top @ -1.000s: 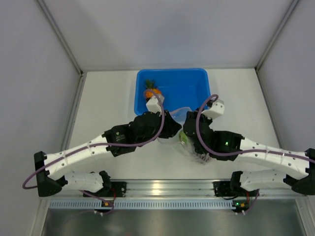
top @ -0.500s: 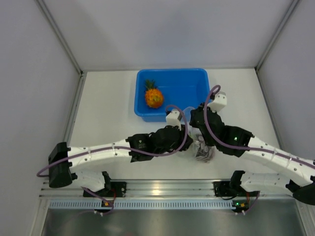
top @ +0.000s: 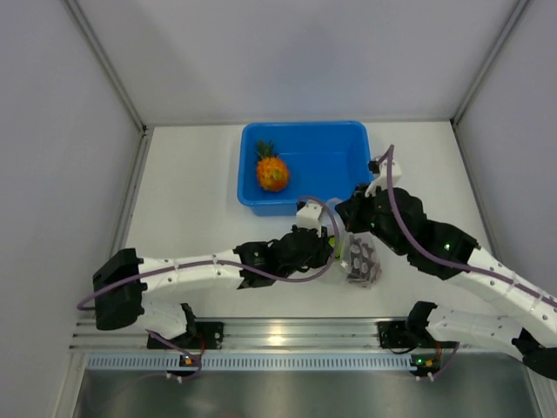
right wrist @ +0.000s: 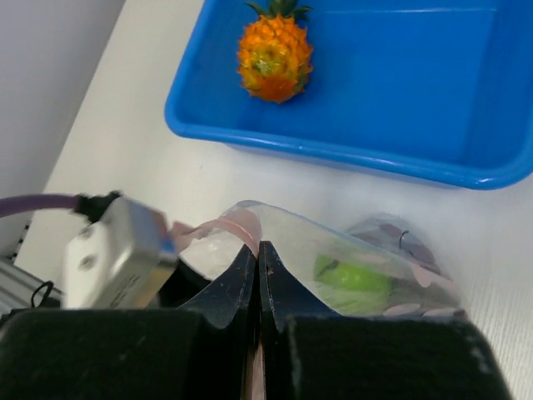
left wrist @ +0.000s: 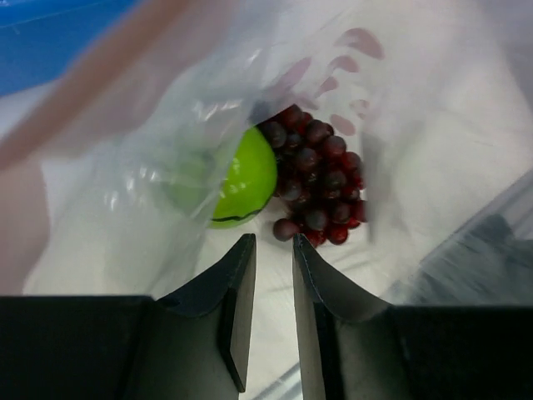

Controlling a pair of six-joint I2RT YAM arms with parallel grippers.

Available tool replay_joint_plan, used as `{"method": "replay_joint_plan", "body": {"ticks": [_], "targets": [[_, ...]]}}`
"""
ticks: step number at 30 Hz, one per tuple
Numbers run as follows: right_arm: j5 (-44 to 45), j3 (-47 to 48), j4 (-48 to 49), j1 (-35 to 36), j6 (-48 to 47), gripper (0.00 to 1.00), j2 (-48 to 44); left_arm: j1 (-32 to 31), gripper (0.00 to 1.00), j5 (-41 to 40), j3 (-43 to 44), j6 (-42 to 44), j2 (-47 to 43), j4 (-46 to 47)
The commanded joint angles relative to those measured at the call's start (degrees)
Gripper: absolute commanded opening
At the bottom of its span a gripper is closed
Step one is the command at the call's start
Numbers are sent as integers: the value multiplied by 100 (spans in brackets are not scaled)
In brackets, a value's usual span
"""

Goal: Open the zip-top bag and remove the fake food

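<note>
The pineapple [top: 271, 172] lies in the blue tub [top: 339, 144], upper centre of the overhead view. Below it over the bench [top: 191, 192], the left end effector [left wrist: 272, 250], jaws slightly parted and gripping nothing, faces the clear bag [top: 361, 259] holding a green fruit [left wrist: 246, 179] and grapes [left wrist: 316, 183]. The right end effector [right wrist: 257, 247] is clenched on the bag's pink strip [right wrist: 237, 223].

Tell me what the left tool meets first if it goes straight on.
Most likely the grape bunch and green fruit, side by side in the zip-top bag, dead ahead of the left tool. Whether bag film lies between is unclear.
</note>
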Motion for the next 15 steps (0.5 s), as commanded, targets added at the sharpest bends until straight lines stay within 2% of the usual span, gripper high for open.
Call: {"method": "replay_joint_plan", "body": {"ticks": [1, 6, 8, 11, 15], "targets": [[-274, -88, 151, -82, -15, 0, -523, 224, 30, -45, 201, 86, 348, 14], [201, -203, -253, -82, -111, 0, -691, 330, 40, 149, 403, 50, 744, 23], [131, -229, -394, -73, -182, 0, -709, 330, 51, 149, 543, 94, 954, 14], [113, -360, -429, -73, -182, 0, -849, 330, 61, 123, 780, 173, 1244, 32], [192, -563, -403, -100, -120, 0, -1095, 330, 65, 167, 1088, 121, 1552, 49]]}}
